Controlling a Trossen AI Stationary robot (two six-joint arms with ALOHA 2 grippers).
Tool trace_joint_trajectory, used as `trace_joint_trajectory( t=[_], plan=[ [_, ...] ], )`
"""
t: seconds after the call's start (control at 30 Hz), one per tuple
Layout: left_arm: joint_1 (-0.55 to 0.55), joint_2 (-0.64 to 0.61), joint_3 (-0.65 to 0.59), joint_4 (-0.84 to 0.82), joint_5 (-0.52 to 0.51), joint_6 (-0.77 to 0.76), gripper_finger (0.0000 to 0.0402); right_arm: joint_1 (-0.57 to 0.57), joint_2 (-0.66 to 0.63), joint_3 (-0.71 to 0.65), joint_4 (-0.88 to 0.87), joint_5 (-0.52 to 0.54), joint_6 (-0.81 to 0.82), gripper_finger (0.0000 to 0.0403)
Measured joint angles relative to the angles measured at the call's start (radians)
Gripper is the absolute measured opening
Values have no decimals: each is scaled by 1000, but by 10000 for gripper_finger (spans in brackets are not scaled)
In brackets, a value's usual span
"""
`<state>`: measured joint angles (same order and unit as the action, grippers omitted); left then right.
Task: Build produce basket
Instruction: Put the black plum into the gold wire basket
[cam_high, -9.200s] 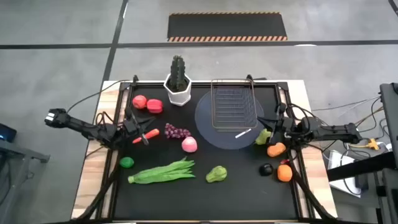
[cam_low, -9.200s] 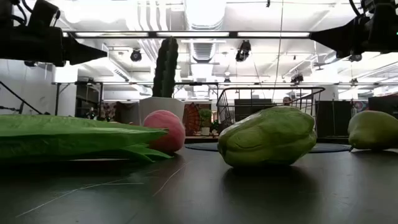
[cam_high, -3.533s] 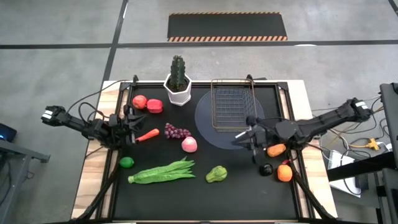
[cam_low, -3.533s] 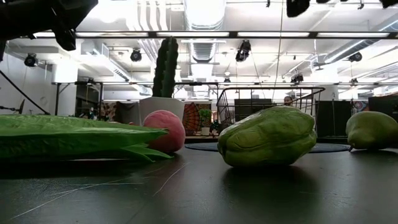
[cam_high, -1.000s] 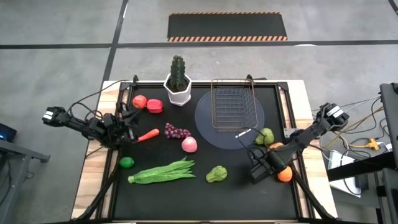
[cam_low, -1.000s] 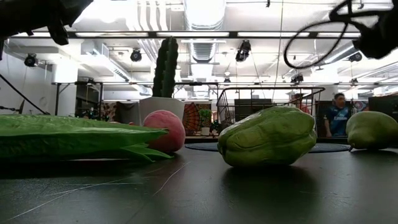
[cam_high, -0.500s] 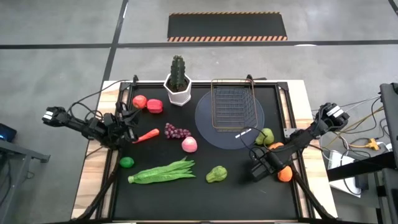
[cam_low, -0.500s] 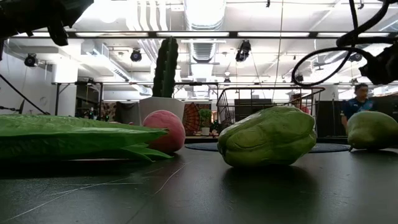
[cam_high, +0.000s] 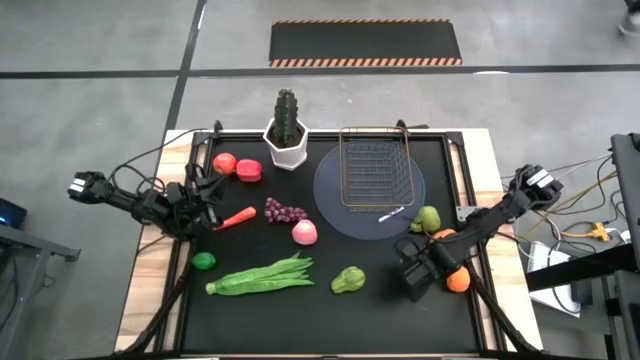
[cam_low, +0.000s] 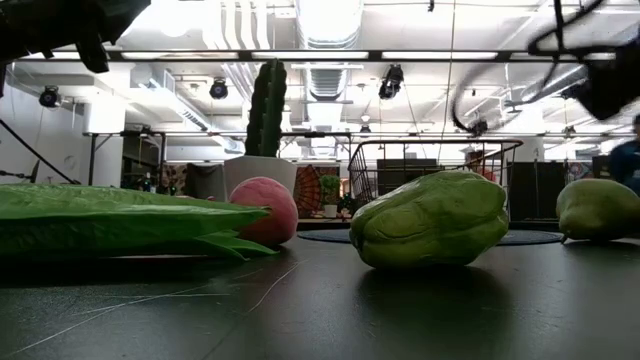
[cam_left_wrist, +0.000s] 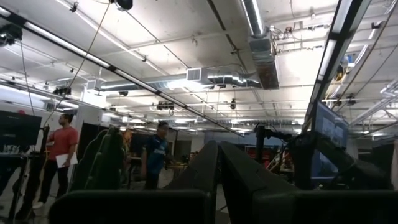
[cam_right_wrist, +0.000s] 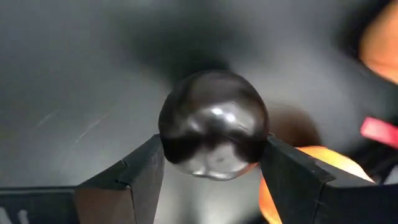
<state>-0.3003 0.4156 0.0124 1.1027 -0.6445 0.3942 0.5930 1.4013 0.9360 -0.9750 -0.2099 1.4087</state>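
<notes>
The wire basket (cam_high: 374, 172) stands on a round grey plate (cam_high: 335, 200) at the far middle. Produce lies around it on the black table: tomatoes (cam_high: 236, 167), carrot (cam_high: 238, 216), grapes (cam_high: 285, 212), peach (cam_high: 304, 232), lime (cam_high: 204, 261), beans (cam_high: 262, 276), two green pears (cam_high: 347, 280) (cam_high: 428, 217) and oranges (cam_high: 458, 281). My right gripper (cam_high: 415, 275) points down near the right front, shut on a dark glossy round fruit (cam_right_wrist: 212, 123). My left gripper (cam_left_wrist: 217, 180) waits at the left edge, shut, tipped upward and empty. My right gripper pinches the dark round fruit between its two fingers (cam_right_wrist: 146, 165), one on each opposite side (cam_right_wrist: 169, 146) at about the widest part. The fingers come from above, pointing down. The fruit appears to be held just clear of the black table top.
A white pot with a cactus (cam_high: 286, 135) stands at the far left of the basket. A small white stick (cam_high: 390, 213) lies on the plate's near rim. An orange (cam_right_wrist: 311, 162) lies close beside the held fruit. Bare table shows along the near edge.
My right gripper has stayed over the dark round fruit and rolled a little about its own pointing line. Nothing else among the produce has shifted.
</notes>
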Motion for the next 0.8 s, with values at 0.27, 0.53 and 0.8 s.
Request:
trace_joint_trajectory(
  t=[0.27,0.53,0.8],
  plan=[
    [0,0,0,17,0,14,2,-6,8,153,133,244,-442,227],
    [0,0,0,16,0,40,2,-40,9,263,232,758,-839,227],
    [0,-2,3,191,2,125,2,-129,9,336,437,1084,-1278,226]
  ],
)
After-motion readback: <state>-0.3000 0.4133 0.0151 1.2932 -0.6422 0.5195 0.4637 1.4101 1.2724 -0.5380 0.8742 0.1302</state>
